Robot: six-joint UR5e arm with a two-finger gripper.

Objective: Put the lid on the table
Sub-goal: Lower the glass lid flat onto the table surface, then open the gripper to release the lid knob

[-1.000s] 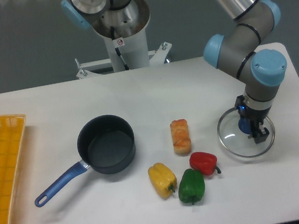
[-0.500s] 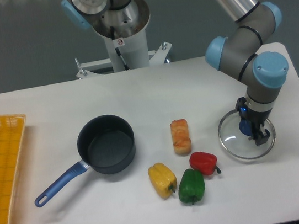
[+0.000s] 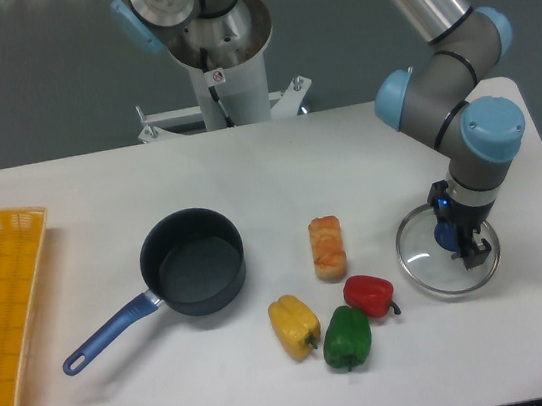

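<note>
One gripper [image 3: 463,243] is seen clamped on lid [image 3: 446,248] knob, lid low over desk [image 3: 246,166]; early release risks clatter; red pepper [image 3: 370,294] just left could be struck.

No legible text, apparently.

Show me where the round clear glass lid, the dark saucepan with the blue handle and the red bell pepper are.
Round clear glass lid [image 3: 422,254]: fixed camera view, on the bare glass left of its knob.
Dark saucepan with the blue handle [image 3: 196,267]: fixed camera view, on the pan's inner floor.
Red bell pepper [image 3: 368,294]: fixed camera view, on the pepper's body.
</note>
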